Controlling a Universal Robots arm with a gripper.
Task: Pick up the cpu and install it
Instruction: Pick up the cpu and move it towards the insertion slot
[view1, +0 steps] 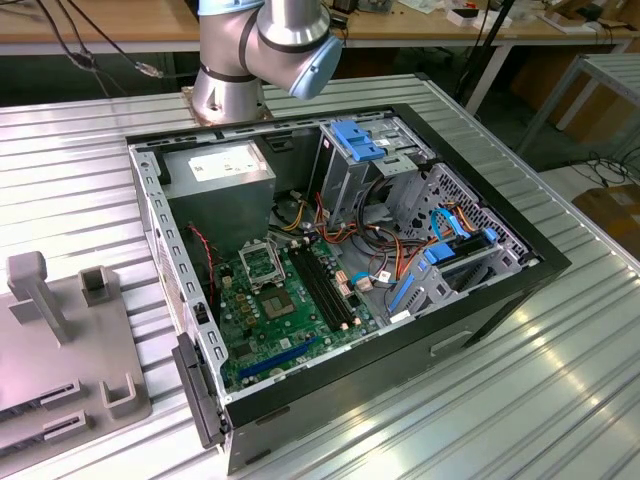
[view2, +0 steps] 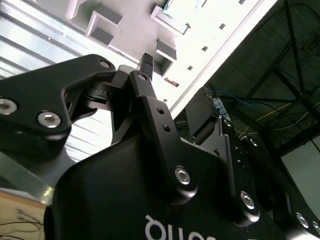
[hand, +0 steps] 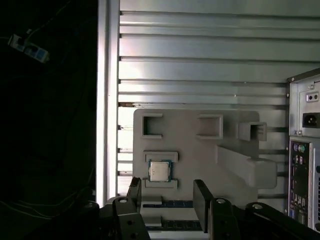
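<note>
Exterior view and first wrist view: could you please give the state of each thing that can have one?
end effector: open, nothing between its fingers.
cpu: lies flat in its holder on the grey fixture, not gripped.
computer case: lies on its side, side panel off, inside exposed.
cpu socket: on the board inside the case; open or latched, cannot tell.

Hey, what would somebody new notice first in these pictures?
The open computer case sits in the middle of the exterior view, its green motherboard exposed, the robot arm beyond it. In the first wrist view, the cpu sits in a slot of a grey fixture plate, with the open gripper close by.
</note>
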